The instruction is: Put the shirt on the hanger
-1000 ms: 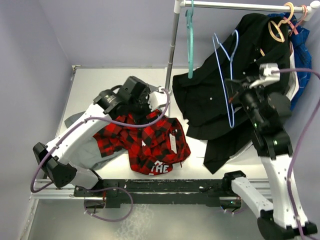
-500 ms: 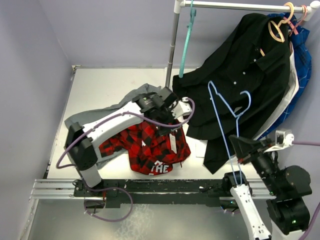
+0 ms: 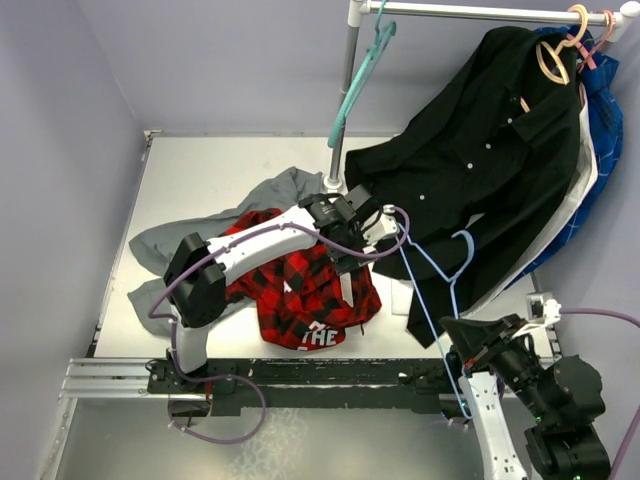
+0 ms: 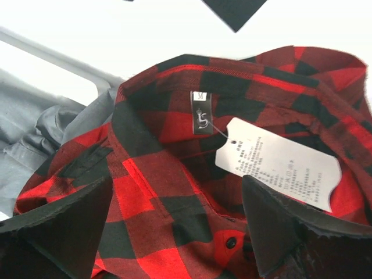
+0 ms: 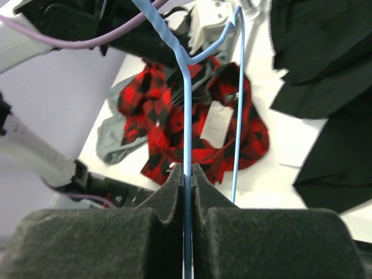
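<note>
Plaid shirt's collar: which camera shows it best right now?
Left wrist: the collar fills the frame, label and paper tag visible. Top external has the left arm mostly covering it; right wrist shows it small, behind the blue hanger.

On the table (image 3: 200,165), the shirt (image 3: 300,295) lies at centre, partly over a second shirt (image 3: 270,192) that spreads left and behind. The left gripper (image 4: 176,195) hangs above its collar, where a hangtag (image 4: 278,164) rests. At near right, the hanger (image 5: 186,116) rises from the right gripper (image 5: 187,174) toward the shirt. Behind, a button-up shirt (image 3: 480,150) and 1 more hanger (image 3: 352,85) hang from the rail (image 3: 470,12).
</note>
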`<action>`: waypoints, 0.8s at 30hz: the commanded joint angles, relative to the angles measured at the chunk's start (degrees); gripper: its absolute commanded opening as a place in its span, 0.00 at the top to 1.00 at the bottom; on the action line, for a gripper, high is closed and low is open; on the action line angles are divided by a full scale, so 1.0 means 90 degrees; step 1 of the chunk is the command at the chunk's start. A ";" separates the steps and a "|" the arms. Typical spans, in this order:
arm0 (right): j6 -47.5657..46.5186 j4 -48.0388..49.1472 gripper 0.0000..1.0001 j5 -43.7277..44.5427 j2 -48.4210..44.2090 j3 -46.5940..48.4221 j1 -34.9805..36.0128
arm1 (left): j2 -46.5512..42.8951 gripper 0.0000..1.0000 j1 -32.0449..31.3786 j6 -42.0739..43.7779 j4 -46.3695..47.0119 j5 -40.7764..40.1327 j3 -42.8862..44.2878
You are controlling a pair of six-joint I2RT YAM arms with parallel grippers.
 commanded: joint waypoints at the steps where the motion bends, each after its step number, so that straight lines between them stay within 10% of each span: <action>1: 0.0759 0.0205 1.00 -0.1351 -0.0349 -0.0688 -0.0010 | -0.0137 0.15 -0.0004 -0.0025 0.0272 -0.0514 -0.0277; 8: 0.0609 -0.0338 1.00 -0.1399 -0.0275 -0.0543 -0.0011 | -0.0388 0.45 0.0058 0.0061 0.0479 -0.0806 -0.0757; 15: 0.1048 -0.0036 1.00 -0.2068 -0.0430 -0.0891 -0.0010 | -0.0675 0.97 0.0177 0.0079 0.0509 -0.0861 -0.0801; 24: 0.1490 0.0828 1.00 -0.2534 -0.0367 -0.1556 -0.0056 | -0.1600 0.97 0.0504 0.0045 0.0445 -0.0546 -0.1067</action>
